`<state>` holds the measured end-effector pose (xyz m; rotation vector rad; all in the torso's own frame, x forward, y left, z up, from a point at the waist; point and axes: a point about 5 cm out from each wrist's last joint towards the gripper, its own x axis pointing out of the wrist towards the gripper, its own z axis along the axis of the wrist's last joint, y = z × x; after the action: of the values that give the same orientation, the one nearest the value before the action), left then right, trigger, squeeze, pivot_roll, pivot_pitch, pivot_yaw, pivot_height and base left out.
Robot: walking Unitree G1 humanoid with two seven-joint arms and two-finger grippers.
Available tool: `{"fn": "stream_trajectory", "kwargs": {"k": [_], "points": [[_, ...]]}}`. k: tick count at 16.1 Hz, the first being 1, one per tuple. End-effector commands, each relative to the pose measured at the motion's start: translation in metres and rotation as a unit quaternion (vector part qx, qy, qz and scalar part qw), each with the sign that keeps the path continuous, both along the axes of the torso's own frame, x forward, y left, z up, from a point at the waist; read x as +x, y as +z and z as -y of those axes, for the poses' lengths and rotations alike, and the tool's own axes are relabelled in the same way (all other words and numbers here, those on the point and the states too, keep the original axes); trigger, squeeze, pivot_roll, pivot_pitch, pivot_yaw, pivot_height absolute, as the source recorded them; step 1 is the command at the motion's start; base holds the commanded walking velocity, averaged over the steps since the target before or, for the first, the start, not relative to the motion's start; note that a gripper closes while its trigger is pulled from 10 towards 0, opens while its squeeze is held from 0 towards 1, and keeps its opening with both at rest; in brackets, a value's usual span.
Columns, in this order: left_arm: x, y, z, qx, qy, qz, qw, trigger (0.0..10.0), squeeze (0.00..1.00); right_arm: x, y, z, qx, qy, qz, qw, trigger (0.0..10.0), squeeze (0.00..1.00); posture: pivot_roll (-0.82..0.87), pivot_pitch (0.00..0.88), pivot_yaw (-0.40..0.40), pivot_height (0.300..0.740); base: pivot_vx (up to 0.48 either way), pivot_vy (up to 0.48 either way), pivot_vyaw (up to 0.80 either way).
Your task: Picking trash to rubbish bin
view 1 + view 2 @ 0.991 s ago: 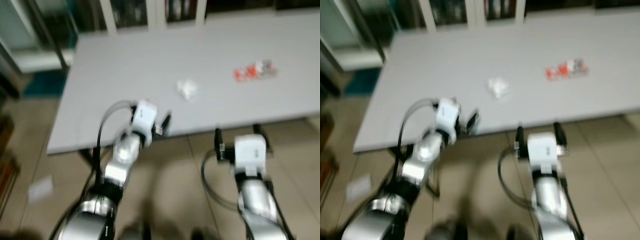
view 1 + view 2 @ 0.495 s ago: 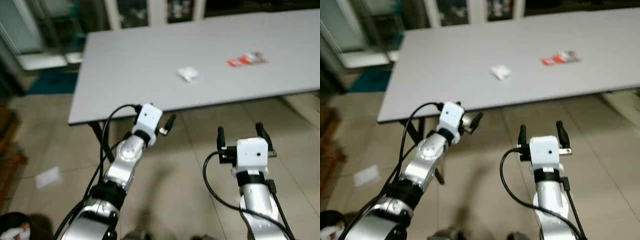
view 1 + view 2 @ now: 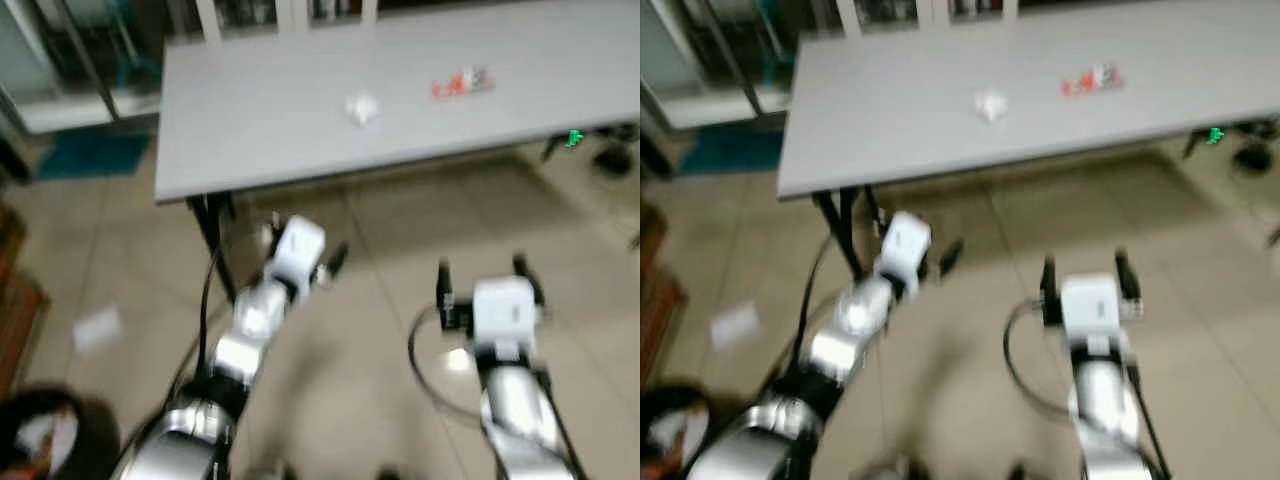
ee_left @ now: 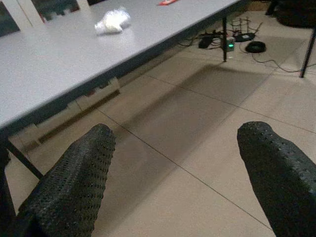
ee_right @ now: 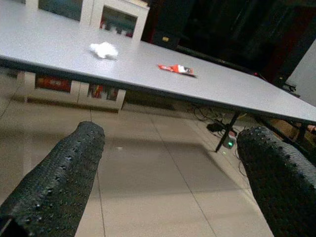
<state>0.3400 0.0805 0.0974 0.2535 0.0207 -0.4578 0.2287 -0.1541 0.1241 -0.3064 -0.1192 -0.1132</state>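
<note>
Crumpled tissue (image 3: 361, 108) sits near the table (image 3: 240, 130) edge; both grippers' jaws spread, empty.

Grey table (image 3: 250, 120) on tiled floor (image 3: 380, 260), white cabinets (image 5: 116, 17) behind, cables (image 4: 232, 42) underneath.

Setting looked like an office or meeting room. A long grey table (image 3: 300, 110) stood on dark metal legs over a beige tiled floor (image 4: 197, 148). White cabinets with glass doors (image 5: 118, 19) lined the wall behind the table. Cables and a power strip with a green light (image 4: 229, 45) lay on the floor beneath the table
</note>
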Motion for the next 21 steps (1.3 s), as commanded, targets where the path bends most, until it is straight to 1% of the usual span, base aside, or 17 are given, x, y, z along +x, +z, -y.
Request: {"fn": "stream_trajectory", "kwargs": {"k": [1,4,8,11,12,13,14,15,16,17,18,19,21], "points": [[0.0,-0.002,-0.002,0.005,0.002,-0.001,1.0,10.0,0.0,0.001,0.002,-0.001,0.003,0.007,0.001,1.0,10.0,0.0,0.06,0.094,0.052,0.74,0.0,0.0,0.0],[-0.001,-0.01,0.0,0.012,0.002,-0.013,1.0,10.0,0.0,0.003,-0.002,-0.001,0.007,0.007,-0.006,1.0,10.0,0.0,0.05,0.091,0.05,0.74,0.0,0.0,0.0],[-0.006,-0.03,0.002,0.033,0.003,-0.054,0.998,10.0,0.0,0.003,-0.02,0.003,0.029,-0.002,-0.039,0.999,10.0,0.0,0.06,0.092,0.04,0.74,0.0,0.0,0.0],[-0.01,-0.046,0.0,0.057,0.002,-0.093,0.994,10.0,0.0,0.006,-0.042,0.01,0.073,-0.021,-0.08,0.994,10.0,0.0,0.06,0.093,0.037,0.74,0.0,0.0,0.0],[-0.015,-0.056,-0.002,0.08,0.001,-0.113,0.99,10.0,0.0,0.008,-0.064,0.014,0.102,-0.032,-0.118,0.987,10.0,0.0,0.06,0.088,0.035,0.74,0.0,0.0,0.0],[-0.016,-0.058,-0.002,0.083,0.002,-0.116,0.99,10.0,0.0,0.008,-0.069,0.015,0.11,-0.036,-0.128,0.985,10.0,0.0,0.06,0.088,0.035,0.74,0.0,0.0,0.0],[-0.019,-0.064,-0.003,0.099,0.001,-0.126,0.987,10.0,0.0,0.009,-0.083,0.02,0.133,-0.05,-0.15,0.978,10.0,0.0,0.06,0.085,0.033,0.74,0.0,0.0,0.0],[-0.028,-0.079,-0.008,0.097,0.014,-0.175,0.98,10.0,0.0,0.008,-0.107,0.025,0.147,-0.063,-0.197,0.967,10.0,0.0,0.05,0.075,0.027,0.74,0.0,0.0,0.0],[-0.033,-0.088,-0.01,0.1,0.024,-0.203,0.974,10.0,0.0,0.007,-0.121,0.029,0.15,-0.07,-0.224,0.96,10.0,0.0,0.05,0.067,0.023,0.74,0.0,0.0,0.0],[-0.042,-0.099,-0.014,0.131,0.023,-0.226,0.965,10.0,0.0,0.003,-0.141,0.035,0.159,-0.083,-0.269,0.946,10.0,0.0,0.05,0.061,0.017,0.74,0.0,0.0,0.0],[-0.044,-0.101,-0.015,0.145,0.021,-0.225,0.963,10.0,0.0,0.0,-0.146,0.037,0.163,-0.087,-0.283,0.941,10.0,0.0,0.05,0.056,0.012,0.74,0.0,0.0,0.0],[-0.049,-0.106,-0.017,0.161,0.015,-0.231,0.959,10.0,0.0,-0.005,-0.157,0.04,0.175,-0.097,-0.309,0.93,10.0,0.0,0.05,0.051,0.006,0.74,0.0,0.0,0.0],[-0.059,-0.117,-0.023,0.17,0.021,-0.26,0.95,10.0,0.0,-0.014,-0.172,0.045,0.206,-0.113,-0.338,0.911,10.0,0.0,0.05,0.043,-0.003,0.74,0.0,0.0,0.0]]}}
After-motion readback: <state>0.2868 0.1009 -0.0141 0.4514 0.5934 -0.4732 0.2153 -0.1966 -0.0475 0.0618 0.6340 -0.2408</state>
